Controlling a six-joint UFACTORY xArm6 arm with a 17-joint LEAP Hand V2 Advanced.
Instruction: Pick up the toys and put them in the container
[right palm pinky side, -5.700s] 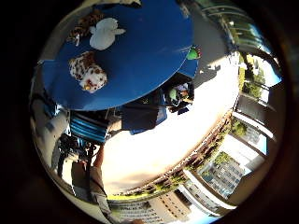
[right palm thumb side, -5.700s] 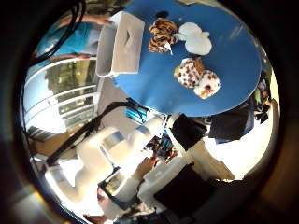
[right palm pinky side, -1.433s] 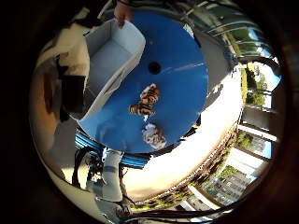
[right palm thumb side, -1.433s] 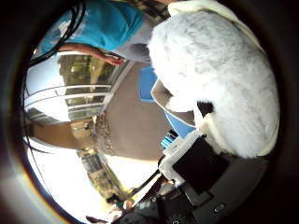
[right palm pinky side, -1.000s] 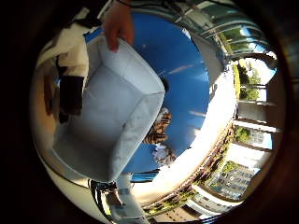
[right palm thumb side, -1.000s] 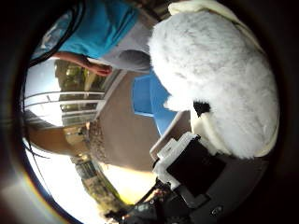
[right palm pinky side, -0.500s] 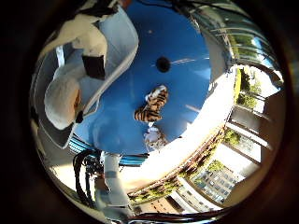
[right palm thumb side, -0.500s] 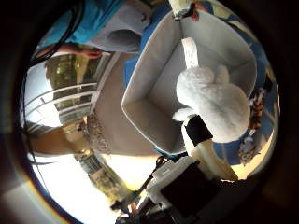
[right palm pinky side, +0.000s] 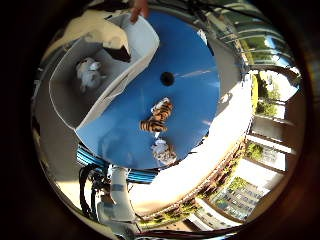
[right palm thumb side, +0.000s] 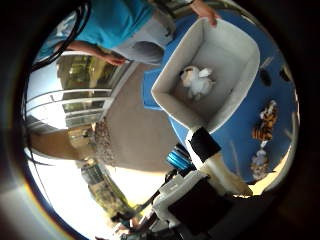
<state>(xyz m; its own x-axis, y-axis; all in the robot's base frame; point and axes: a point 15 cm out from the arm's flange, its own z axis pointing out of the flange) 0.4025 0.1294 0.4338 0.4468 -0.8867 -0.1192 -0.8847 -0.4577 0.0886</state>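
A white plush toy (right palm thumb side: 195, 80) lies on the floor of the pale grey container (right palm thumb side: 232, 45), which stands on the round blue table (right palm pinky side: 195, 100). A striped tiger toy (right palm pinky side: 154, 116) and a spotted plush toy (right palm pinky side: 163, 151) lie on the table beside the container. My right hand (right palm thumb side: 205, 160) is above the container's rim, with its fingers relaxed and nothing between them. One finger (right palm pinky side: 105, 32) shows over the container's rim in the little finger side palm view.
A person in a teal shirt holds the container's far rim with a hand (right palm thumb side: 206, 11). The table has a dark hole (right palm pinky side: 167, 78) at its middle. The robot's base (right palm pinky side: 118, 190) stands by the table's edge. A pale floor and railings lie around.
The white plush toy has left my hand and now lies in the container. My hand has lifted away from the container, which looks smaller now.
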